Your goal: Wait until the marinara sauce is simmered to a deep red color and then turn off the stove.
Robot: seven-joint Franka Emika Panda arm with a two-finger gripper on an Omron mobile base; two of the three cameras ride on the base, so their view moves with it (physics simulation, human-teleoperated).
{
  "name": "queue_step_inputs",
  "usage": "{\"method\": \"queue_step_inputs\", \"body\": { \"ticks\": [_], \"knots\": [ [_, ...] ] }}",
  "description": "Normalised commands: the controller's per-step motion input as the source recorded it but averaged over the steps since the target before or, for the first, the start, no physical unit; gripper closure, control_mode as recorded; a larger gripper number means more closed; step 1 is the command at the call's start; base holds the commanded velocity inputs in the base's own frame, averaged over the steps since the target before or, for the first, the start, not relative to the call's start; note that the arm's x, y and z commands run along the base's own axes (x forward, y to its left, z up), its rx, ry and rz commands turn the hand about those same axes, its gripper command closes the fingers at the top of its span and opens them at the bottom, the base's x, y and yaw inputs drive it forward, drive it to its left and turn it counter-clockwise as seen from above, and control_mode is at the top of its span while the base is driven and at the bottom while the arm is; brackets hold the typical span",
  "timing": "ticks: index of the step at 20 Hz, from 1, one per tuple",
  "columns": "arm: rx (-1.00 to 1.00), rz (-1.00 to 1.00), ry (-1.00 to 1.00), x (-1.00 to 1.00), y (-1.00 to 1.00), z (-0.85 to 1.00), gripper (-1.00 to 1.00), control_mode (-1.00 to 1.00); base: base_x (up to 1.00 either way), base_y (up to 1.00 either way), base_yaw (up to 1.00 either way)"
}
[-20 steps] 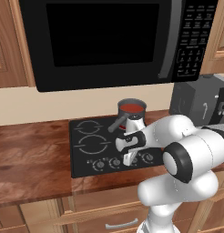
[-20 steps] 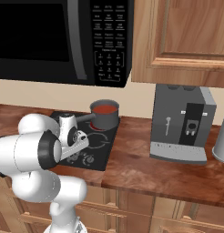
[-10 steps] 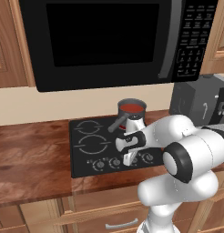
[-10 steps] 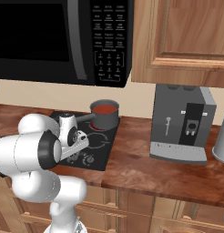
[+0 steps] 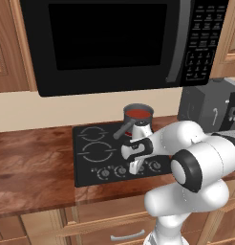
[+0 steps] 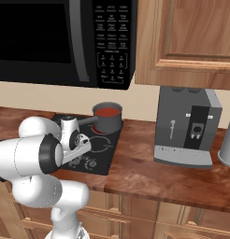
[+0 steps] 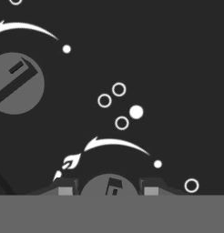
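Gripper is open around a stove knob, its fingers on both sides, probably to turn off the burner under the red sauce.

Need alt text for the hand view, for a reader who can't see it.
The tool sits at the bottom edge with its two dark fingertips either side of a round grey stove knob. Around it is the stove, black glass with white burner markings, and a second grey knob at upper left.
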Motion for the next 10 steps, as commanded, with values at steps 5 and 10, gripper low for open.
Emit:
{"method": "queue_step_inputs", "body": {
  "ticks": [5,10],
  "knots": [
    [0.00,0.00,0.00,0.00,0.00,0.00,1.00,-1.00,0.00,0.00,0.00],
    [0.00,0.00,0.00,0.00,0.00,0.00,1.00,-1.00,0.00,0.00,0.00]
  ]
}}
